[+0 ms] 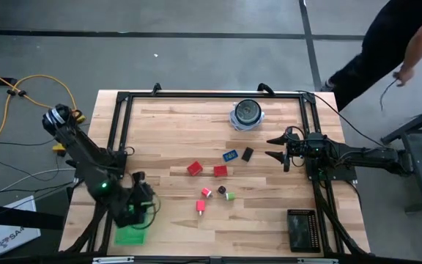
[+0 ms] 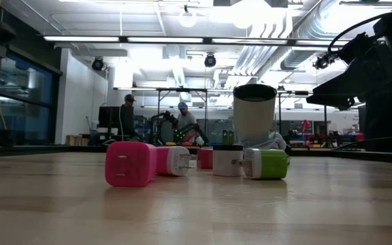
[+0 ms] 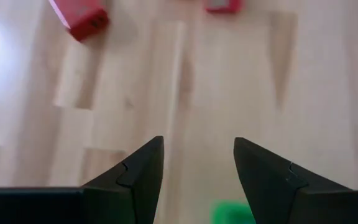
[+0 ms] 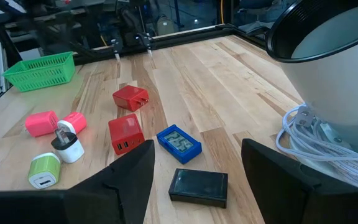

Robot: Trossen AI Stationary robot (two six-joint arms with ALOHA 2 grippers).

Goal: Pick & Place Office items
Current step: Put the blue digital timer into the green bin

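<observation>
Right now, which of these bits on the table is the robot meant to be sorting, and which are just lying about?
For the job:
two red chargers
pink chargers
green charger
white charger
blue clock
black rectangle

Just lying about:
round white device with its coiled cable
green basket
black tray

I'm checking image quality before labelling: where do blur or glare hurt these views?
Left wrist view: motion-blurred, the red block smeared, with a bright glare patch on the wooden table at one edge. Low view: bright ceiling lights, the pink charger sharp, the room behind softer. High and right wrist views: evenly lit and clear.
</observation>
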